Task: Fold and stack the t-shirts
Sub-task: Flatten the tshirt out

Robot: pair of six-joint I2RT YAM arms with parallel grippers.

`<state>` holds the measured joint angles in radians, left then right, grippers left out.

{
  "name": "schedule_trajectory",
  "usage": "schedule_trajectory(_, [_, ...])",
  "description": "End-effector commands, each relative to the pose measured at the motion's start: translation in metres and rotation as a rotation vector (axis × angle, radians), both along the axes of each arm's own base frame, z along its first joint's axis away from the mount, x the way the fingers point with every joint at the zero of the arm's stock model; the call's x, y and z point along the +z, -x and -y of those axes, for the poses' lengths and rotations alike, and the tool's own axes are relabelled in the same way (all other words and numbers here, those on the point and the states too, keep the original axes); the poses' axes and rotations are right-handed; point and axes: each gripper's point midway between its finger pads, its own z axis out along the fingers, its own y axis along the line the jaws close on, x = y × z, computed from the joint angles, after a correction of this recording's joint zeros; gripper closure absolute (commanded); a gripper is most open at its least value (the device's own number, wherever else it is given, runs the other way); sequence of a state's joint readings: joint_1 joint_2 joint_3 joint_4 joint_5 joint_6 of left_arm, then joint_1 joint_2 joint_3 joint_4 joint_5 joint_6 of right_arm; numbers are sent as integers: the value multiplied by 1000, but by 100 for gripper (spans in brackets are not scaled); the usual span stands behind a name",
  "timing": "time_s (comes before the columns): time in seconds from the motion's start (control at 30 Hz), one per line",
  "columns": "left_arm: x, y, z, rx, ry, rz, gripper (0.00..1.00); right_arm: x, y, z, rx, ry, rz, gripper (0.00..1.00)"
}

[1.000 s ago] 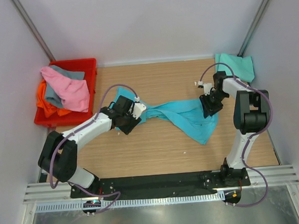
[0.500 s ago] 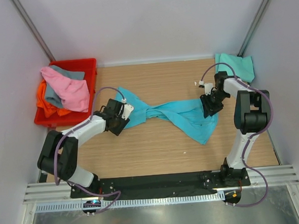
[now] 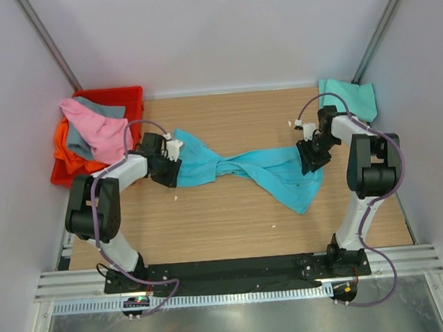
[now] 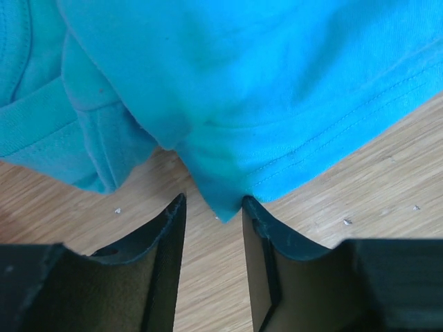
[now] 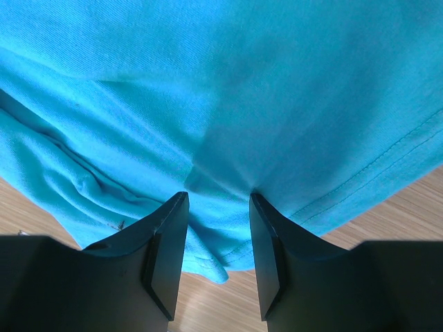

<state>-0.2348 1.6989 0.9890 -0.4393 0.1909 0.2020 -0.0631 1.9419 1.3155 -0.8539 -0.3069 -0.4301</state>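
While the right claw (image 3: 309,160) has stayed put on the end of the blue shirt (image 3: 267,174) far from the red crate (image 3: 131,96), the left claw (image 3: 170,167) has backed away toward the crate. It was over the shirt a moment ago. Now it sits at the shirt's edge, on the crate side.

Its fingers are apart, one on each side of a corner of the hem (image 4: 221,197). Bare desk (image 3: 225,226) shows between them, so I don't think they have pinched it yet. The right claw's fingers are apart too, and cloth fills the gap. I cannot tell if they grip it or only press on it.

To me this looks like getting hold of both ends so the shirt can be pulled flat. No folding has started.

The shirt lies on the desk just beside the crate. Its long way runs from the crate straight across to the other side. It is twisted thin in the middle. The end far from the crate is wider and droops toward the arms. I cannot tell which end is the neck.

A paler green shirt (image 3: 349,98) lies across the desk from the crate.
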Motion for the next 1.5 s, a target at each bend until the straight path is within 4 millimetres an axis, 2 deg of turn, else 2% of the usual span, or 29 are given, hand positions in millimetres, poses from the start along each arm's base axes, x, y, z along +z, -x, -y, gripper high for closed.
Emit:
schedule_trajectory(0.0, [-6, 13, 9, 2, 98, -90, 62, -45, 14, 0, 23, 1, -72, 53])
schedule_trajectory(0.2, [-7, 24, 13, -28, 127, -120, 81, -46, 14, -1, 22, -1, -82, 53])
schedule_trajectory(0.3, [-4, 28, 14, -41, 140, -128, 100, -46, 14, 0, 22, 1, -79, 53])
schedule_trajectory(0.37, [1, 31, 16, -51, 159, -128, 100, -45, 14, 0, 21, 1, -78, 53])
schedule_trajectory(0.47, [21, 29, 16, -61, 169, -79, 100, -37, 9, 8, -5, 7, -42, 53])
schedule_trajectory(0.67, [74, 30, 18, -109, 196, 67, 100, -5, -27, 41, -170, -30, 115, 52])
schedule_trajectory(0.77, [94, 40, 21, -144, 222, 99, 100, -5, -41, 55, -218, -37, 130, 52])
schedule_trajectory(0.9, [110, 52, 22, -166, 246, 131, 100, -4, -49, 52, -225, -70, 120, 52])
schedule_trajectory(1.07, [130, 55, 22, -174, 253, 186, 100, 16, -63, 52, -220, -81, 170, 52])
schedule_trajectory(1.17, [157, 51, 24, -171, 274, 263, 100, 29, -69, 56, -220, -62, 216, 51])
schedule_trajectory(1.2, [172, 48, 24, -173, 279, 307, 100, 31, -72, 59, -223, -45, 229, 51])
schedule_trajectory(1.23, [177, 46, 23, -165, 277, 327, 100, 34, -74, 60, -223, -40, 240, 51])
schedule_trajectory(1.3, [186, 43, 23, -157, 277, 351, 100, 36, -78, 65, -228, -26, 266, 51])
schedule_trajectory(1.47, [178, 43, 24, -150, 283, 316, 100, 39, -94, 75, -250, -12, 330, 51])
